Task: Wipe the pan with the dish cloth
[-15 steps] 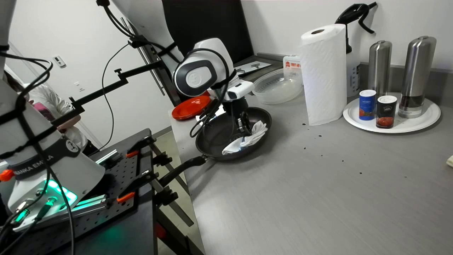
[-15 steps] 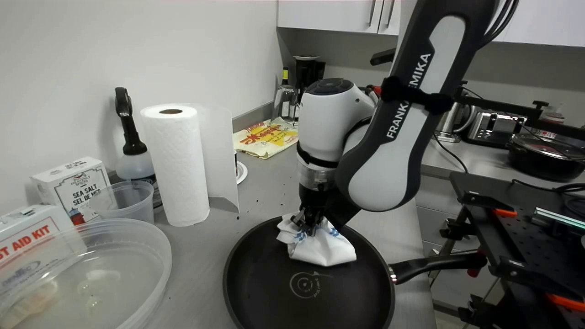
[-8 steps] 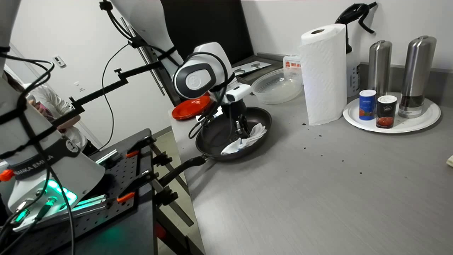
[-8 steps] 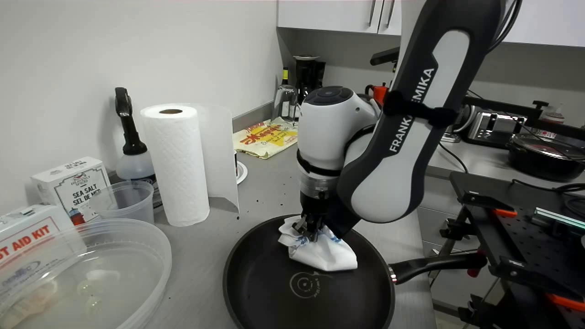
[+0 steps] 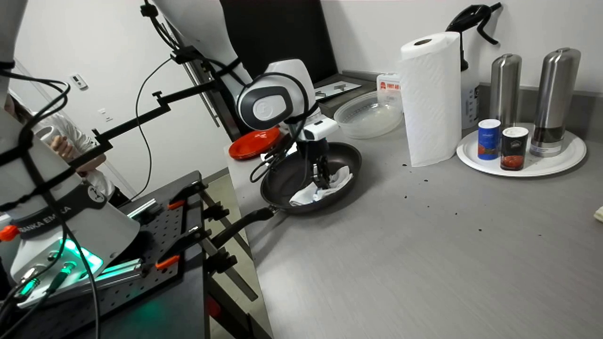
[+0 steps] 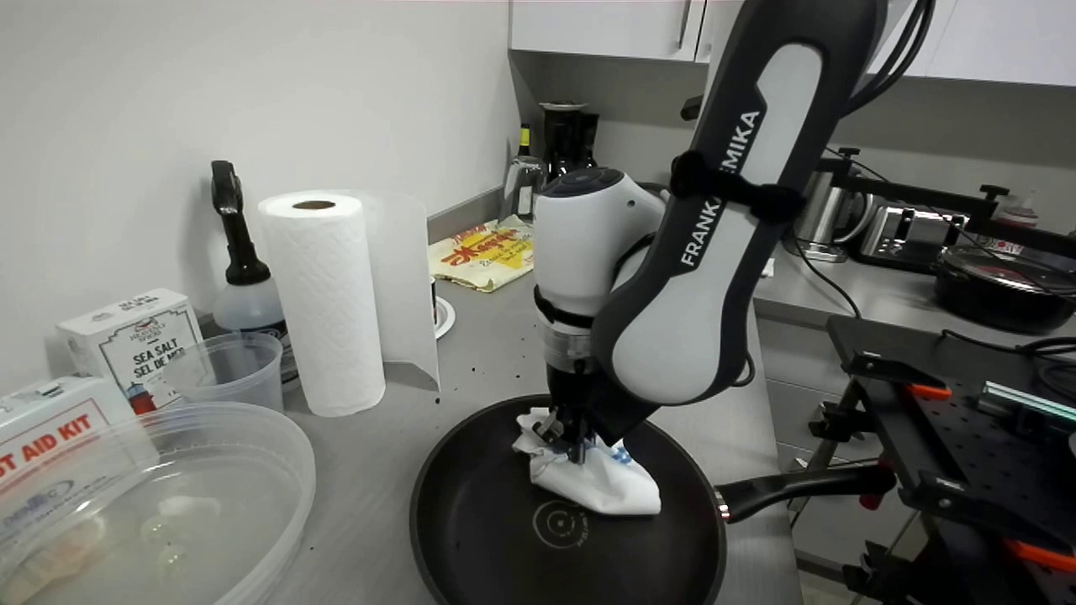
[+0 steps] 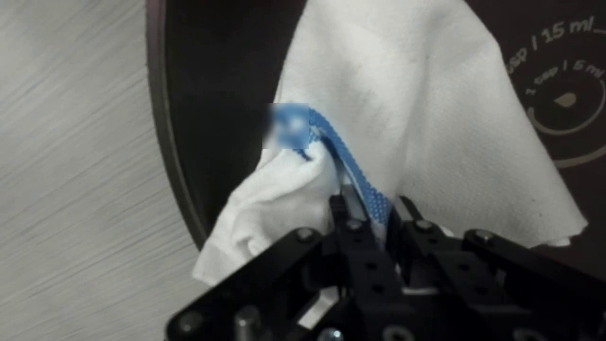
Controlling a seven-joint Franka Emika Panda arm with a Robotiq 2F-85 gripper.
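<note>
The black pan point(image 5: 286, 181) lies on the counter with its handle sticking out past the edge; it also shows in an exterior view point(image 6: 479, 529) and the wrist view point(image 7: 218, 76). The white dish cloth with blue stripes point(image 6: 609, 487) lies rumpled on the pan's inner surface, off to one side of the printed middle. It shows too in an exterior view point(image 5: 305, 195) and the wrist view point(image 7: 360, 66). My gripper point(image 7: 374, 210) points down and is shut on a fold of the cloth, with a blue stripe between the fingers. It shows in both exterior views point(image 5: 321, 181) point(image 6: 565, 445).
A paper towel roll point(image 5: 432, 103) stands beside the pan. A clear plastic bowl point(image 6: 286, 504) and a first aid box point(image 6: 67, 445) are near it. Red plates point(image 5: 254, 142) sit behind the pan. A white plate point(image 5: 523, 172) holds grinders and spice jars. Dark crumbs dot the counter.
My gripper has dragged the held cloth a short way across the pan, toward the handle side and the printed middle. The arm leans differently. The pan has not visibly moved.
</note>
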